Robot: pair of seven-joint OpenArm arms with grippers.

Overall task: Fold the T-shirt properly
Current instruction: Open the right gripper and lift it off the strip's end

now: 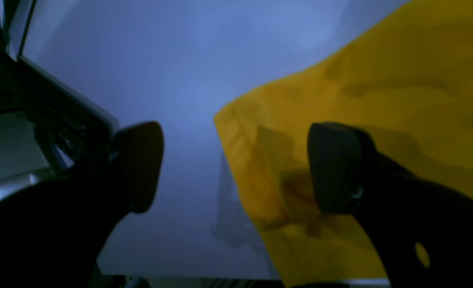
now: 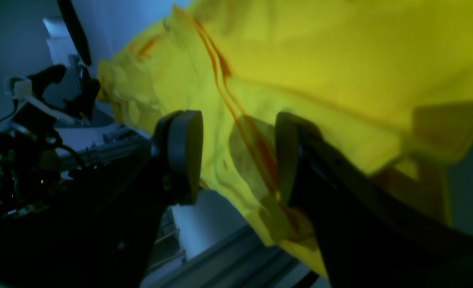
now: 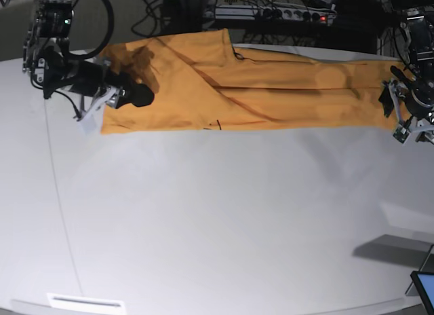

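Note:
The orange-yellow T-shirt (image 3: 271,91) lies as a long flat band across the far side of the white table (image 3: 217,213). At the band's left end in the base view, my right gripper (image 3: 139,96) hovers over the cloth. In the right wrist view its fingers (image 2: 184,152) stand apart, the T-shirt (image 2: 320,80) and a dark seam line behind them, nothing pinched. At the band's right end is my left gripper (image 3: 393,101). In the left wrist view it (image 1: 236,168) is wide open, one finger over the T-shirt's edge (image 1: 360,100), the other over bare table.
Cables and electronics (image 3: 271,13) line the back edge behind the shirt. A dark screen corner (image 3: 424,288) sits at the front right, a white strip (image 3: 85,303) at the front left. A metal frame (image 1: 60,100) runs along the table edge beside my left gripper.

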